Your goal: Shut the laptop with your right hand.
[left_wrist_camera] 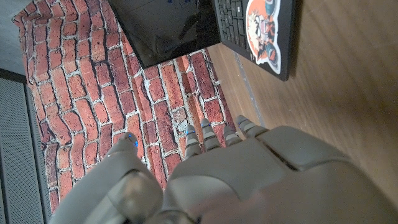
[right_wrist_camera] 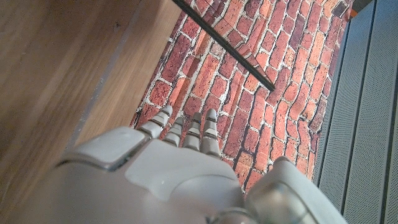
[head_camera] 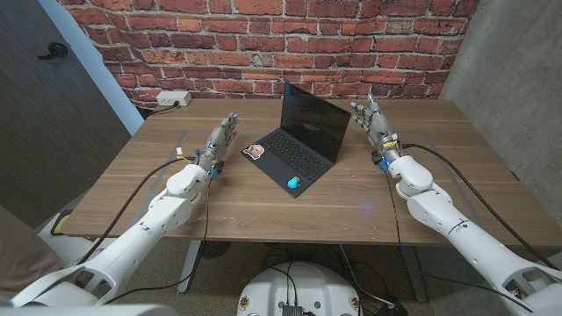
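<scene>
laptop [head_camera: 301,140] open, lid upright | right hand [head_camera: 373,121] beside lid, fingers together, nothing held | left hand [head_camera: 219,139] idle, fingers straight | risk: laptop may be shoved sideways if lid edge is pushed off-centre

A wooden table [head_camera: 219,206] carries an open black laptop [head_camera: 300,140] near its middle.

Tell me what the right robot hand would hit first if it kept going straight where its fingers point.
Probably the brick wall. The right robot hand points past the laptop lid's edge, so it likely misses it, though depth is unclear.
</scene>
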You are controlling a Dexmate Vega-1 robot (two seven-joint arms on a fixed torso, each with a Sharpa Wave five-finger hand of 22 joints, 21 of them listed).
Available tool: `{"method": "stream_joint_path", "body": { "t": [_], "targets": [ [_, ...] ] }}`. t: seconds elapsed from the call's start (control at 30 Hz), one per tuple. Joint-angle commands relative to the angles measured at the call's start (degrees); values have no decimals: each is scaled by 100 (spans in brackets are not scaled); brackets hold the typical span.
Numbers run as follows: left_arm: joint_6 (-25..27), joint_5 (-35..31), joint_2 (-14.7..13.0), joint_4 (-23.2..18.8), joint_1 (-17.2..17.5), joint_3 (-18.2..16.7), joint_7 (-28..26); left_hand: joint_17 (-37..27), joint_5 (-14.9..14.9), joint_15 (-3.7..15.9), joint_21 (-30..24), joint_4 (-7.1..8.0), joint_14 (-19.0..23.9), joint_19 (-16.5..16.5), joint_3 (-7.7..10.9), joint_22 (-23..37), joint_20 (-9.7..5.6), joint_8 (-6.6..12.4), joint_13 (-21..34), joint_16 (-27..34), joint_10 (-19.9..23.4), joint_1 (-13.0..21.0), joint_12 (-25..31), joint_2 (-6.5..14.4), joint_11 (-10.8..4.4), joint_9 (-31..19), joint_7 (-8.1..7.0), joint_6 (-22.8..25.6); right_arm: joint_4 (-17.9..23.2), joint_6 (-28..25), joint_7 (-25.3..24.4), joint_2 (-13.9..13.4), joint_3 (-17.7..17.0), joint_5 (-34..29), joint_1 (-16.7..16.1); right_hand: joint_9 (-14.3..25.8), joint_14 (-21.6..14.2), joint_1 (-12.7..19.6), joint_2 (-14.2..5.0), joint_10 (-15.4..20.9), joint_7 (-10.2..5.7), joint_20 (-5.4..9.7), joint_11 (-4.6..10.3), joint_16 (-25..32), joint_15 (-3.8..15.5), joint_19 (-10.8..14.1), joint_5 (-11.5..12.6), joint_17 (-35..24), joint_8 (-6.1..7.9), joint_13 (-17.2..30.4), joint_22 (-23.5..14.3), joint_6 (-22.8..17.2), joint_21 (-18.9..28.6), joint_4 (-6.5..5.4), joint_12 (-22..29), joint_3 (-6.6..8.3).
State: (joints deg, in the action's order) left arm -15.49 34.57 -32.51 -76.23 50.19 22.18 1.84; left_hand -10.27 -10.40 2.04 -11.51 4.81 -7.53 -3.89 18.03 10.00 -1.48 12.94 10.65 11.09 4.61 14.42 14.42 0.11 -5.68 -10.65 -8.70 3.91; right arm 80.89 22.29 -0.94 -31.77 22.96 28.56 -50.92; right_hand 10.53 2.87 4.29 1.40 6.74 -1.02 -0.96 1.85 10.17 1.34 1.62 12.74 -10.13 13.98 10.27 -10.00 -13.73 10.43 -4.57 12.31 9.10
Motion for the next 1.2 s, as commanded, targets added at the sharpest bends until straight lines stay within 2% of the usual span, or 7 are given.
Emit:
{"method": "stream_joint_path", "body": {
  "t": [0.03,0.13,0.23,0.3,0.63,0.8,1.2],
  "targets": [
    [169,-6,-247,-395,239,4,28,-10,-33,413,-45,-32,442,110,-12,14,-95,13,17,121,85,30,-17,47,18,-23,79,172,340,-90,-2,-165,-23,0,-237,23,-30,3,-42,247,-35,-17,-253,49,-92,-49,23,-23,-28,30,-24,-57,43,15,94,0],
    [251,-252,-384,-523,235,66,-89,-2,-31,584,-96,-60,1043,411,-36,5,-300,82,23,190,326,55,-3,41,58,-29,209,557,500,-183,-83,-243,-30,-77,-293,27,-88,0,-56,484,-49,-36,-378,66,-172,-57,21,-26,-68,40,-24,-53,49,18,178,-16],
    [315,-276,-440,-573,223,97,-31,3,-33,587,-103,-77,1104,493,-36,2,-397,93,25,164,409,78,4,44,58,-30,238,648,597,-174,-142,-301,-26,-200,-333,27,-149,17,-81,629,-115,-53,-215,77,-133,-47,25,-26,-62,46,-24,-151,58,29,225,-17],
    [344,-286,-452,-590,223,110,-27,4,-35,560,-107,-89,1258,571,-31,-1,-366,114,27,177,435,98,-13,58,62,-32,239,769,647,-180,-146,-330,-21,-240,-352,25,-190,45,-117,720,-215,-53,9,77,-72,-20,32,-25,-56,50,-23,-263,70,45,247,-12],
    [576,-563,-715,-941,364,116,-293,4,-34,502,-87,-102,1253,613,-28,-2,-299,160,31,113,465,121,-38,76,53,-36,279,986,726,-206,-48,-335,17,-230,-330,24,-189,72,-144,711,-283,-50,24,66,-58,-13,37,-23,-49,50,-23,-347,71,60,232,-4],
    [493,-585,-742,-917,413,120,-240,3,-34,476,-114,-108,1350,748,-25,-3,-342,158,35,115,591,134,-13,92,44,-38,314,1053,548,-277,20,-238,90,-262,-80,23,-178,102,-157,653,-273,-46,21,57,-39,-13,41,-22,-41,50,-23,-410,71,79,202,3],
    [306,-389,-557,-636,361,176,62,1,-32,471,-210,-128,1705,1226,-26,0,-302,121,43,134,775,171,-29,123,39,-42,292,1182,569,-387,-25,-239,113,-306,2,23,-137,140,-162,565,-200,-46,-28,36,-32,-15,43,-20,-90,48,-23,-369,70,108,154,2]
  ]
}}
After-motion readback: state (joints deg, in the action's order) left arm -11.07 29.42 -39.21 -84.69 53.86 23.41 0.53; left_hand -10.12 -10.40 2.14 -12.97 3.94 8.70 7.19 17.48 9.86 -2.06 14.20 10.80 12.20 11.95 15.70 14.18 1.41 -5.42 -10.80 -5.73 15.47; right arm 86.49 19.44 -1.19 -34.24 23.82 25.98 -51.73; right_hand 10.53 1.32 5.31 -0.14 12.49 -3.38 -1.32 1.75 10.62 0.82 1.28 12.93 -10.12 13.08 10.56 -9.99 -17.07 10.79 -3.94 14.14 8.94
